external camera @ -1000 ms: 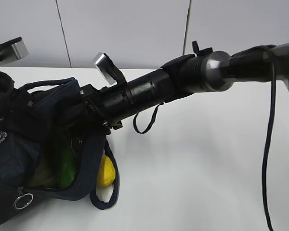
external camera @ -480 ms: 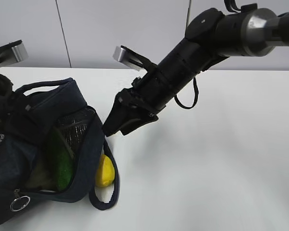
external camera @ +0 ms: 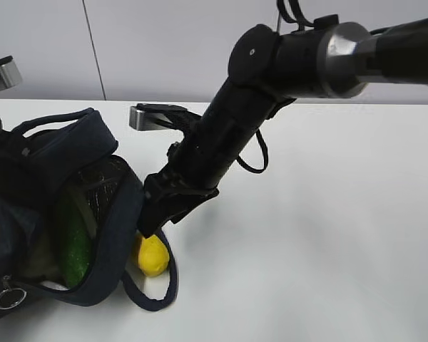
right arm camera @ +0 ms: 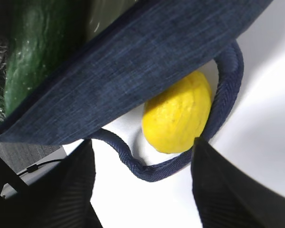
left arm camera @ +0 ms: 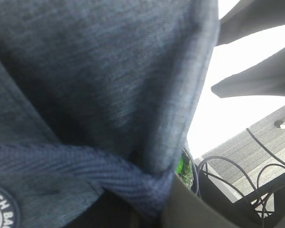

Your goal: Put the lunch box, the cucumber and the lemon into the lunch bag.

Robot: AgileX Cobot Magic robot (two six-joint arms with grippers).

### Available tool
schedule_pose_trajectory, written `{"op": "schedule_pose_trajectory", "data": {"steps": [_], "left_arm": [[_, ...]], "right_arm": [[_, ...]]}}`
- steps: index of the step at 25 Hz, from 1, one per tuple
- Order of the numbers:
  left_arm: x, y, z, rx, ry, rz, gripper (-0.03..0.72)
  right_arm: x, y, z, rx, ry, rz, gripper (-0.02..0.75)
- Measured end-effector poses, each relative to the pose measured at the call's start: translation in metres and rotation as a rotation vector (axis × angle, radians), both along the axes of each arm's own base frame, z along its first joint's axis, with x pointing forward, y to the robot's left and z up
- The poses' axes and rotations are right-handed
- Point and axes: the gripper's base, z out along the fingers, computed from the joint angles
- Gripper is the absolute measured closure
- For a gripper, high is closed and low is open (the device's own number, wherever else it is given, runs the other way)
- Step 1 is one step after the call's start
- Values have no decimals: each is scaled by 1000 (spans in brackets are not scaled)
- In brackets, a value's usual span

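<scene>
Right gripper [external camera: 151, 226] jaws wide above lemon [external camera: 151, 255] – half hidden by lunch bag [external camera: 118, 235]; left gripper unseen behind the fabric, closed

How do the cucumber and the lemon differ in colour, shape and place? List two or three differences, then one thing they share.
Colour: the cucumber is dark green, the lemon bright yellow.
Shape: the cucumber is long and slender, the lemon short and oval.
Place: the cucumber lies inside the open lunch bag; the lemon sits outside on the table, within a loop handle.
Shared: neither is held.
</scene>
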Motion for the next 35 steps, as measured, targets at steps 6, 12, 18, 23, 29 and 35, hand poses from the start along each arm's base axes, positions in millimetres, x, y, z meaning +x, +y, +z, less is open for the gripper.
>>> {"op": "schedule_pose_trajectory", "data": {"steps": [6, 12, 18, 23, 29, 35], "left_arm": [[0, 0, 0, 0, 0, 0, 697], [0, 0, 0, 0, 1, 0, 697], [0, 0, 0, 0, 1, 0, 697], [0, 0, 0, 2, 0, -1, 697], [0, 0, 0, 5, -1, -4, 697], [0, 0, 0, 7, -1, -5, 697]], "right_arm": [[-5, 13, -12, -55, -23, -8, 262], [-1, 18, -32, -75, -30, -53, 262], [3, 21, -32, -67, -60, -96, 262], [0, 26, -44, -81, -44, -94, 262], [0, 27, -57, -101, -10, -108, 262], [1, 26, -62, -122, -6, -118, 321]]}}
